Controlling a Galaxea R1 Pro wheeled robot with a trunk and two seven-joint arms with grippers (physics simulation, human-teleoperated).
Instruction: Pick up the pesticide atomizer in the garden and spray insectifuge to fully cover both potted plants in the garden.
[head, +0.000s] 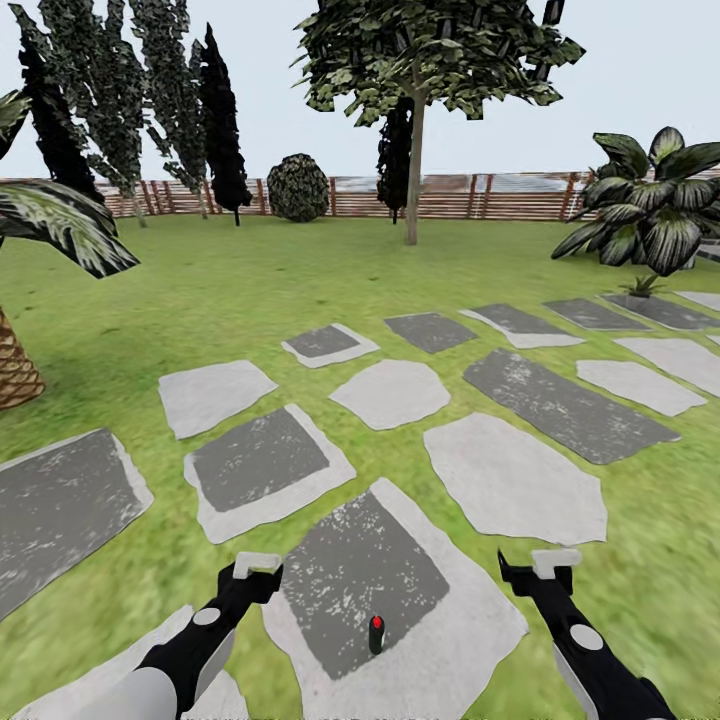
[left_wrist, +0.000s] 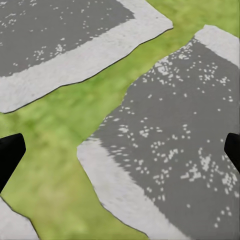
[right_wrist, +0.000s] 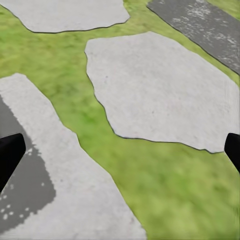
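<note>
The pesticide atomizer (head: 376, 634), a small dark bottle with a red spot near its top, stands upright on the dark centre of the nearest stepping stone (head: 470, 640), low in the head view. My left gripper (head: 255, 572) hangs to its left and my right gripper (head: 540, 568) to its right, both above the ground and apart from the bottle. Both are open with nothing held; in the wrist views the black fingertips (left_wrist: 10, 152) (right_wrist: 10, 152) sit at the picture edges. A small green rosette (head: 640, 285), perhaps one potted plant, sits far right; its pot is too small to make out.
Grey and white stepping stones (head: 260, 470) run across the lawn (head: 230, 290) toward the right. A big striped-leaf shrub (head: 655, 205) stands at far right, a palm trunk (head: 15, 370) at left, a tree (head: 413, 170) mid-field, and a brown slatted fence (head: 450, 195) behind.
</note>
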